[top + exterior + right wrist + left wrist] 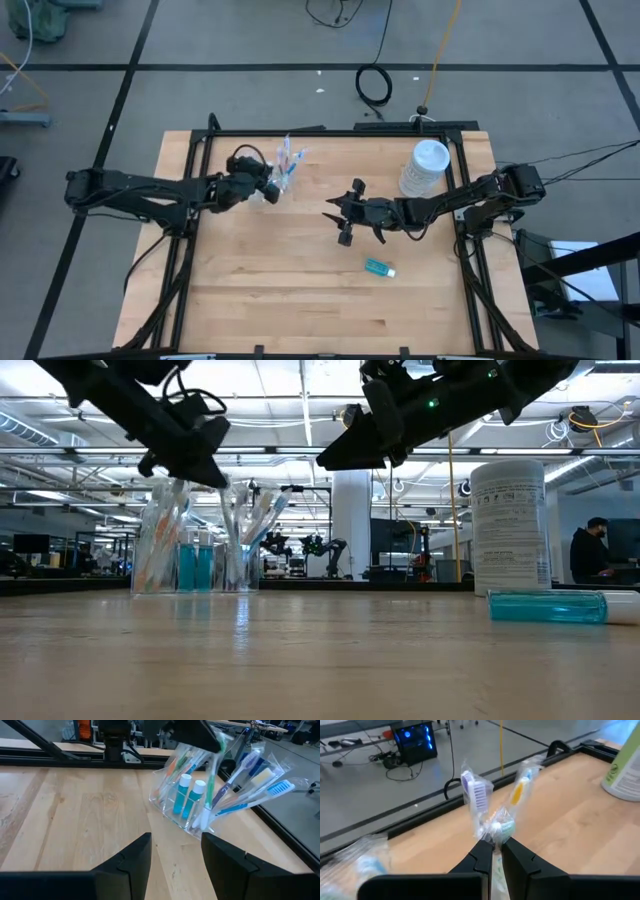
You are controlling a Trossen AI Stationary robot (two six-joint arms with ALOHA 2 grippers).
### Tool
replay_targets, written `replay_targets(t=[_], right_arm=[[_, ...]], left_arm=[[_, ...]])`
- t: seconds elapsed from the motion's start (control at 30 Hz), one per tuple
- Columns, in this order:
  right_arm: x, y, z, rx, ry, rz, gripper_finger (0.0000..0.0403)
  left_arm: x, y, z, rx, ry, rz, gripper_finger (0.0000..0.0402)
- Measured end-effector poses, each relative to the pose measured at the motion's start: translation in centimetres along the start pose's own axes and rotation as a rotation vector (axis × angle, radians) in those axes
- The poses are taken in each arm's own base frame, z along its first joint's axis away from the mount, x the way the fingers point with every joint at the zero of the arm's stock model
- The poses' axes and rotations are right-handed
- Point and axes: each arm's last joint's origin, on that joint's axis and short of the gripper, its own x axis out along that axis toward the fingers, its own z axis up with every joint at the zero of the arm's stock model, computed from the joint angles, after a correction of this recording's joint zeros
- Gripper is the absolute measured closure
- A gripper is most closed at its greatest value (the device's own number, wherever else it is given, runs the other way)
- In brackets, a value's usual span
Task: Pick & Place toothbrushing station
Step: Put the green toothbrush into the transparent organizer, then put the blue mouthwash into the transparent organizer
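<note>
A small clear cup (182, 807) stands on its base at the table's far left-middle (272, 190). It holds several wrapped pastel toothbrushes (250, 785) and two teal tubes with white caps (187, 795). My left gripper (492, 851) is just above the cup (190, 460), shut on one wrapped toothbrush (501, 827). A third teal tube (380, 267) lies on its side on the table's near right (548, 606). My right gripper (345, 218) hovers open and empty over the table's middle, raised (350, 445), facing the cup (175, 855). My left gripper pinches a wrapped toothbrush between its two fingertips, at the wrapper just below the green-and-white head (496, 836). The fingers come from above, slanting from the table's left side. The brush's handle (211, 780) runs down into the cup among the others.
A tall white lidded container (425, 168) stands at the far right (510, 525). Black frame rails (330, 130) run along the table's edges. Bare wood lies across the near half of the table.
</note>
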Motion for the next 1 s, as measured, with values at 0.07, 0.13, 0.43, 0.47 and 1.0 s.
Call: replay_targets(t=[0.07, 0.13, 0.43, 0.47, 1.0], right_arm=[[0.0, 0.0, 0.0, 0.000, 0.001, 0.000, 0.0238], [0.0, 0.0, 0.0, 0.000, 0.000, 0.000, 0.0238], [-0.1, 0.2, 0.0, -0.002, 0.001, 0.009, 0.0238], [-0.1, 0.3, 0.0, -0.003, 0.000, 0.013, 0.0238], [-6.4, 7.8, 0.2, -0.196, 0.028, 0.290, 0.0238]], left_arm=[[0.7, 0.0, -0.1, -0.006, 0.005, 0.000, 0.0376], [1.3, -0.1, 0.0, 0.002, 0.006, -0.017, 0.0376], [2.7, -0.5, 0.0, 0.099, -0.012, -0.037, 0.0335], [2.8, -0.4, -0.1, 0.102, -0.005, -0.034, 0.0323], [-2.9, 0.0, 2.9, 0.061, -0.181, -0.196, 0.0218]])
